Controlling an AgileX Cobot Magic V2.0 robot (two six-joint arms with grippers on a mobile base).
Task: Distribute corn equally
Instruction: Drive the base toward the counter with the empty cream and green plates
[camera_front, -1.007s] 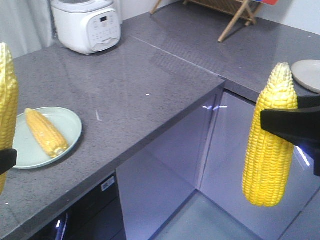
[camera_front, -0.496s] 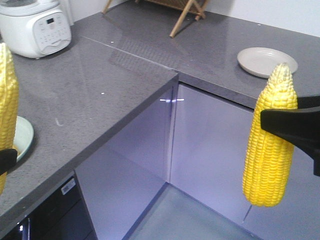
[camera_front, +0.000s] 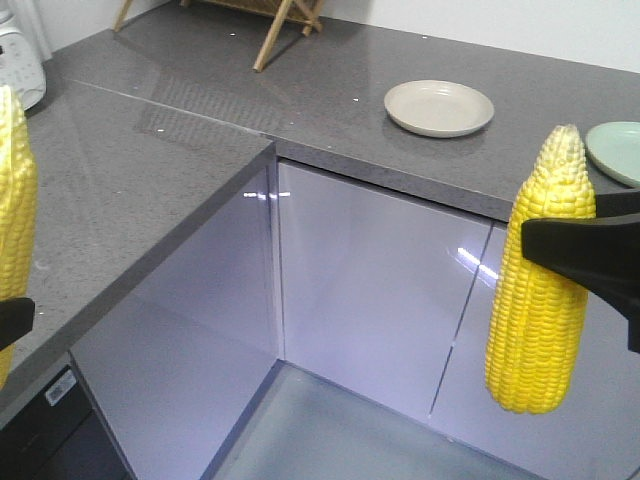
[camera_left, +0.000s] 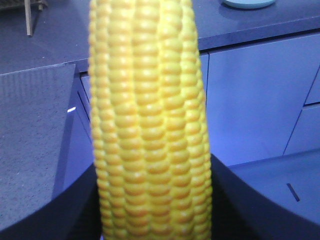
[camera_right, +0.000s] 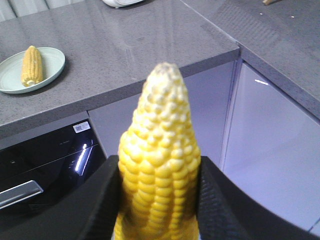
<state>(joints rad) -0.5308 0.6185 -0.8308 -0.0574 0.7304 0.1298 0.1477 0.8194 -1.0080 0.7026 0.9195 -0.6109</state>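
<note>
Each gripper holds one yellow corn cob upright over the floor in front of the counters. My left gripper (camera_front: 6, 320) is shut on a cob (camera_front: 14, 200) at the left edge of the front view; that corn (camera_left: 150, 125) fills the left wrist view between the black fingers (camera_left: 60, 210). My right gripper (camera_front: 548, 250) is shut on a second cob (camera_front: 538, 320), pale tip up, also in the right wrist view (camera_right: 159, 165). A third cob (camera_right: 31, 65) lies on a pale green plate (camera_right: 54, 70) on the counter behind. A beige plate (camera_front: 440, 118) and a green plate (camera_front: 618, 160) on the far counter hold nothing.
Grey L-shaped counter (camera_front: 130, 170) with glossy cabinet fronts (camera_front: 370, 290) wraps around an inner corner. A white rice cooker (camera_front: 18, 65) and a wooden rack (camera_front: 275, 30) stand at the back. A black appliance front (camera_right: 40, 165) sits under the counter.
The front view has swung right: the rice cooker and the plate with a cob slid off to the left, while the beige and green plates came in. Both held cobs stay put.
</note>
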